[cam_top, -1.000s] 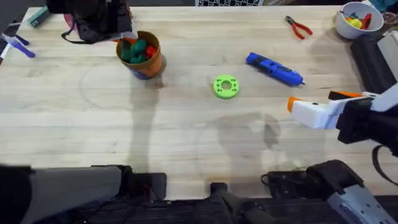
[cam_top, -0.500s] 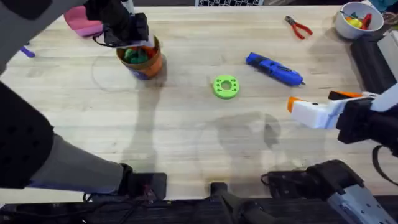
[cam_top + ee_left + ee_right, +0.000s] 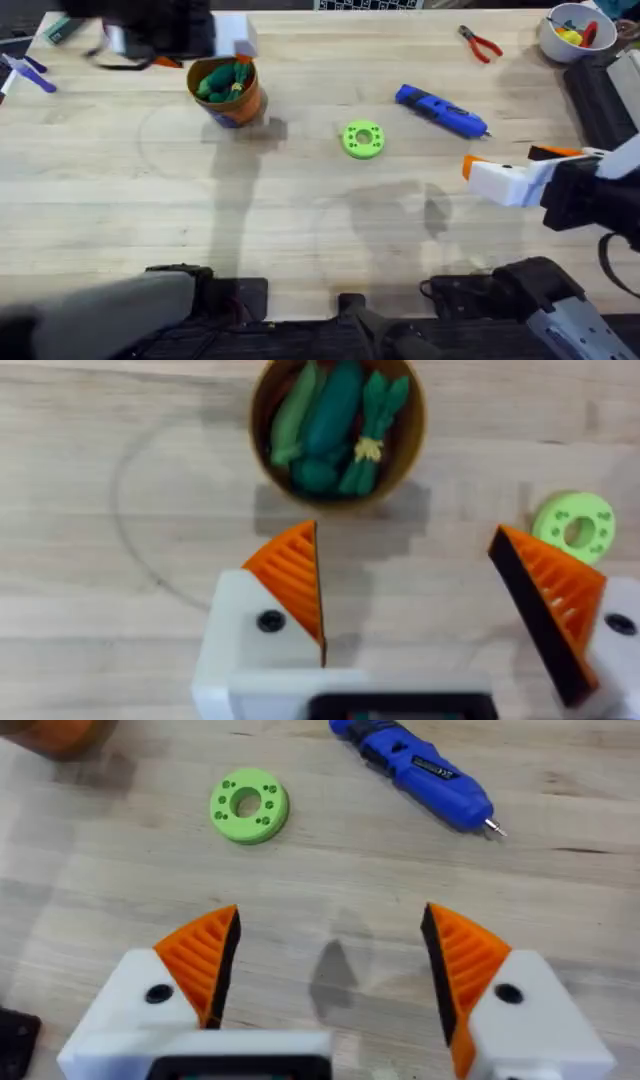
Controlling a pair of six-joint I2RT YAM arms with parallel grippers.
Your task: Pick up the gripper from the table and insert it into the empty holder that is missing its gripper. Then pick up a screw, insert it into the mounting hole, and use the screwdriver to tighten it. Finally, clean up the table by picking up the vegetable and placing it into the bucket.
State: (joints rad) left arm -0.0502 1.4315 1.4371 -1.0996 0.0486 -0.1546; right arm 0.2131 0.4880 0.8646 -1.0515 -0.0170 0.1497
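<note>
Since the earlier overhead frames, we see the left arm drawn back from over the bucket (image 3: 228,90) toward the far left corner of the desk (image 3: 300,220), while the right gripper (image 3: 505,178) has kept its place at the right edge. We read the left gripper (image 3: 420,605) as wide open and empty, its two orange ribbed pads (image 3: 292,575) well apart above the bucket (image 3: 338,428); the right gripper (image 3: 330,965) is likewise wide open and holds nothing. The vegetable (image 3: 335,420) lies inside the bucket among other green pieces, and we cannot tell which piece was placed last. We judge the clean-up step to be at its close. To finish it well, we would lift the left gripper straight clear of the bucket rim, jaws kept open, so that no pad catches the lighter rim and tips the load. By count we find: one bucket; one blue screwdriver (image 3: 440,110), lying near the desk's right half; one lime-green ring disc (image 3: 363,139) between bucket and screwdriver; one pair of red-handled pliers (image 3: 480,44); one white bowl (image 3: 575,30) at the far right corner; two grippers, each with two orange pads; several green toy pieces in the bucket, their exact number uncertain.
</note>
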